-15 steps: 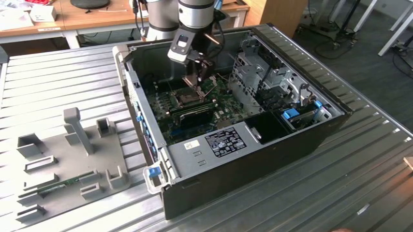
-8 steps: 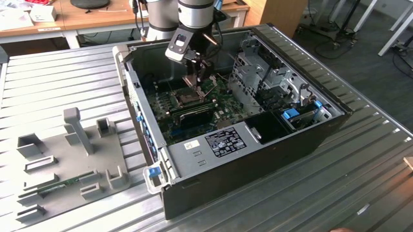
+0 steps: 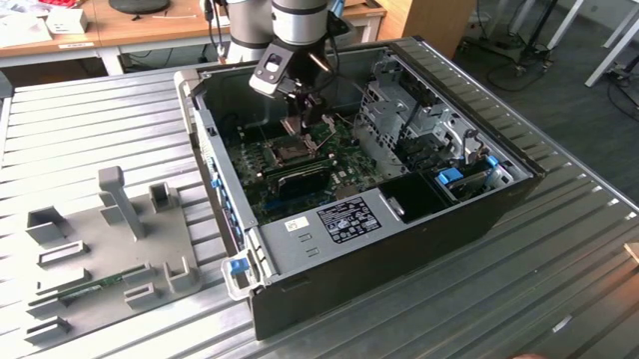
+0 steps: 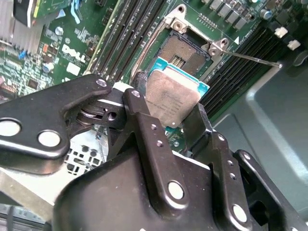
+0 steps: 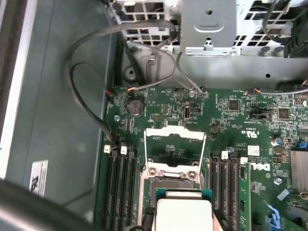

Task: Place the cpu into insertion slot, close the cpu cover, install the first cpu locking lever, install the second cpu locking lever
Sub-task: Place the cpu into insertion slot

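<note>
An open computer case (image 3: 399,247) is shown lying on its side, with a green board (image 3: 289,187) inside and the gripper (image 3: 307,123) lowered into it. In the second wrist view the gripper (image 4: 168,113) is seen clenched on the cpu (image 4: 171,94), one finger against each of two opposite edges and the silver top facing the camera. The slot (image 4: 185,53) is bare — dark contacts exposed, nothing seated in it. The cpu is held just off the slot, overlapping its nearer edge. Its sides are judged roughly parallel to the slot's. A thin lever (image 4: 250,57) stands free beside the slot. In the first wrist view the cover (image 5: 173,134) is seen swung open on the far side of the slot (image 5: 173,185) from the cpu (image 5: 183,214).
</note>
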`<state>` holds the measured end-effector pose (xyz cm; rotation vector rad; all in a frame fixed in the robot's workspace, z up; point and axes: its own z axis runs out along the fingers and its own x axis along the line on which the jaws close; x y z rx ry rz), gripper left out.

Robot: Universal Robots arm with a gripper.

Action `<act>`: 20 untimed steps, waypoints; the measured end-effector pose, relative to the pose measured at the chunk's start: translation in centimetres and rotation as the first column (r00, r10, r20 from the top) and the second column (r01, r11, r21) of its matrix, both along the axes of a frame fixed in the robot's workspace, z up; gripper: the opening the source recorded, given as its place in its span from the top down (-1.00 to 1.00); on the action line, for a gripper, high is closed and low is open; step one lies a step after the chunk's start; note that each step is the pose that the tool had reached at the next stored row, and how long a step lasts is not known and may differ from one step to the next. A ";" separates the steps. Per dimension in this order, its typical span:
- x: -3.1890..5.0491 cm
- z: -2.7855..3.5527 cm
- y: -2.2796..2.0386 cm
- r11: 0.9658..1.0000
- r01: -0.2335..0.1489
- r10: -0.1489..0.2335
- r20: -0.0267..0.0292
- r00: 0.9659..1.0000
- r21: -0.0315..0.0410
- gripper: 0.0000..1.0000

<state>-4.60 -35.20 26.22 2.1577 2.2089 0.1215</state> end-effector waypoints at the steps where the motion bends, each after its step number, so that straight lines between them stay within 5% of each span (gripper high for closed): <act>1: -0.01 -0.03 0.00 1.000 0.016 -0.016 0.000 1.000 0.000 -0.08; 20: -0.26 -0.73 0.20 0.999 0.037 -0.037 0.004 0.999 0.007 -0.08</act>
